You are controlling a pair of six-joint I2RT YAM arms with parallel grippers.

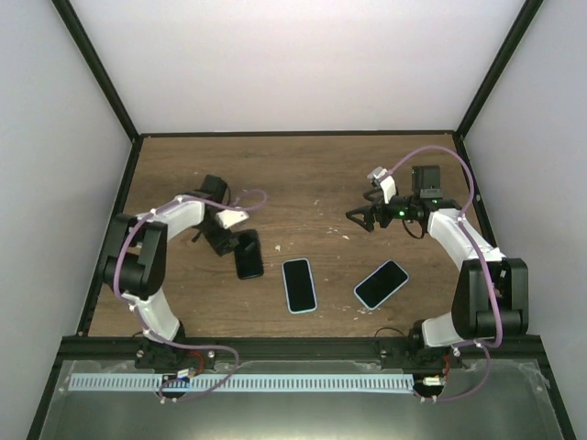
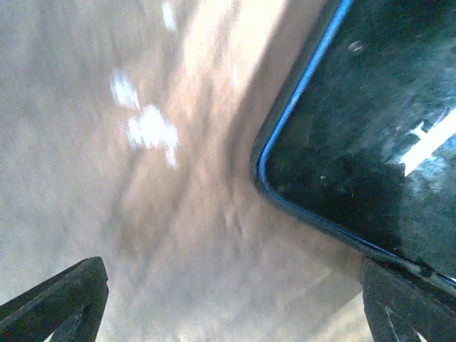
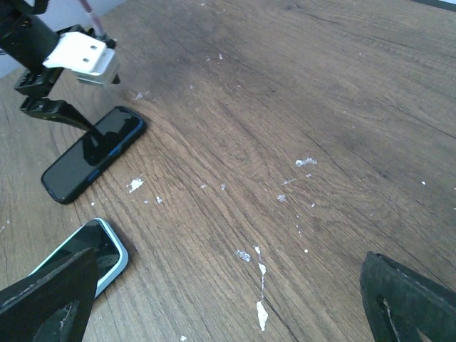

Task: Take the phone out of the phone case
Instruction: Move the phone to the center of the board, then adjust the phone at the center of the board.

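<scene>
A dark phone with a thin blue rim (image 1: 249, 254) lies screen up left of centre. My left gripper (image 1: 218, 243) hangs open at its far left corner. In the left wrist view that phone (image 2: 370, 142) fills the upper right, and one fingertip (image 2: 406, 306) sits against its edge; nothing lies between the fingers of the gripper (image 2: 235, 306). Two phones in pale blue cases lie at centre (image 1: 299, 284) and to the right (image 1: 382, 284). My right gripper (image 1: 359, 220) hovers open over bare wood at the back right, and its camera shows the dark phone (image 3: 92, 153) and a pale-cased phone (image 3: 85, 253).
The wooden table (image 1: 312, 174) carries scattered white flecks (image 3: 260, 313). Black frame posts and white walls close in the left, right and back sides. The arm bases stand at the near edge.
</scene>
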